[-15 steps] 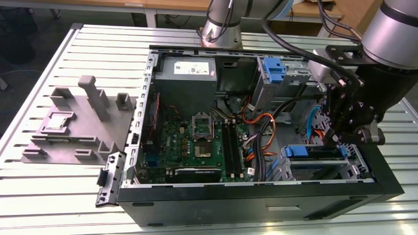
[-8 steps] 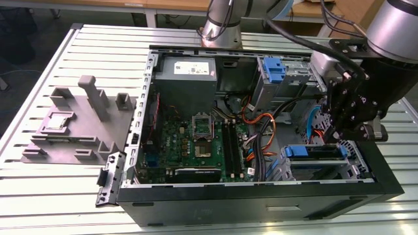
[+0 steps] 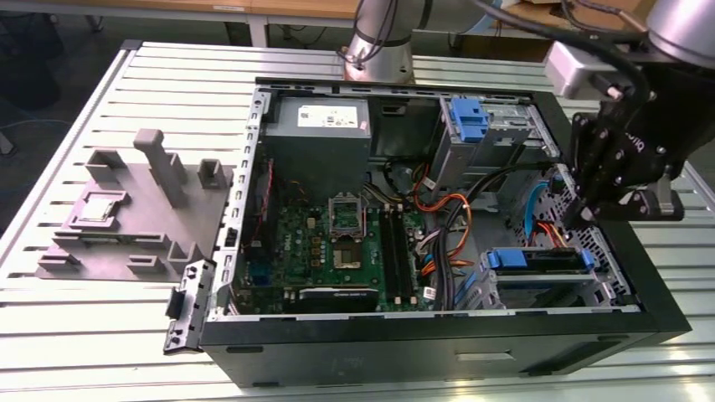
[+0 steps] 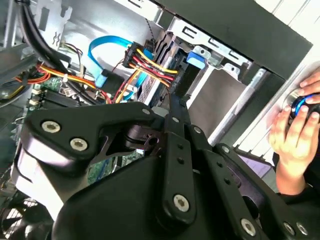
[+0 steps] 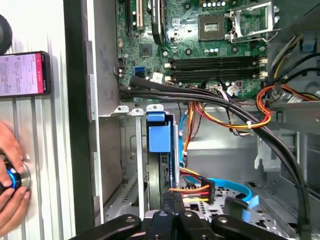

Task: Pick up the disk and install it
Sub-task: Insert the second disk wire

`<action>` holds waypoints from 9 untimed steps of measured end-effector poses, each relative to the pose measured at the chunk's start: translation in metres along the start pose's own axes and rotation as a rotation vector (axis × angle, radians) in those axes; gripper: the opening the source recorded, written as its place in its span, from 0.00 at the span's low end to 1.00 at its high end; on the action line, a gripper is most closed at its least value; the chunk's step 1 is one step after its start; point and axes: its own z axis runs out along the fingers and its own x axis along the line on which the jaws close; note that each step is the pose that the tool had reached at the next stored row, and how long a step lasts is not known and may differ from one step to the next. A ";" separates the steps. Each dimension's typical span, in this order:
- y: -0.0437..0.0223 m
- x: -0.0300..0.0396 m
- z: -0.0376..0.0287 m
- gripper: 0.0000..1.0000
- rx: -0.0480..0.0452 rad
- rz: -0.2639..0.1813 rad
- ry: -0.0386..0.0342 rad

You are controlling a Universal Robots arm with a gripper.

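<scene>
The disk (image 3: 537, 260), framed by its bright blue bracket, sits in the drive bay at the front corner of the open computer case (image 3: 447, 335), on the exterior view's right. In the first wrist view the disk (image 5: 161, 138) stands on edge in that bay, with red, yellow and orange cables plugged in near its end. My gripper (image 3: 581, 214) hangs just past that end, over the cables. In both wrist views the gripper (image 5: 175, 196) (image 4: 173, 100) has its fingers pressed together with nothing between them. The bracket's blue tab (image 4: 196, 59) lies beyond the tips.
A grey metal box (image 3: 324, 126) and a blue clip (image 3: 471, 122) sit at the case's far side. Loose cables (image 3: 447, 226) cross the motherboard. A grey fixture (image 3: 134, 209) stands on the table at the exterior view's left. A person's hand (image 5: 10, 180) rests on a knob beside a phone (image 5: 22, 74).
</scene>
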 end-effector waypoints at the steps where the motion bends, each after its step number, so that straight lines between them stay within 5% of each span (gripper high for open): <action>1: -0.0001 -0.0004 -0.0024 0.10 0.0000 0.000 0.0001; 6: 0.0000 -0.0063 -0.0089 0.10 0.0000 0.000 0.0061; 9: 0.0006 -0.0176 -0.0102 0.10 0.0003 0.000 0.0117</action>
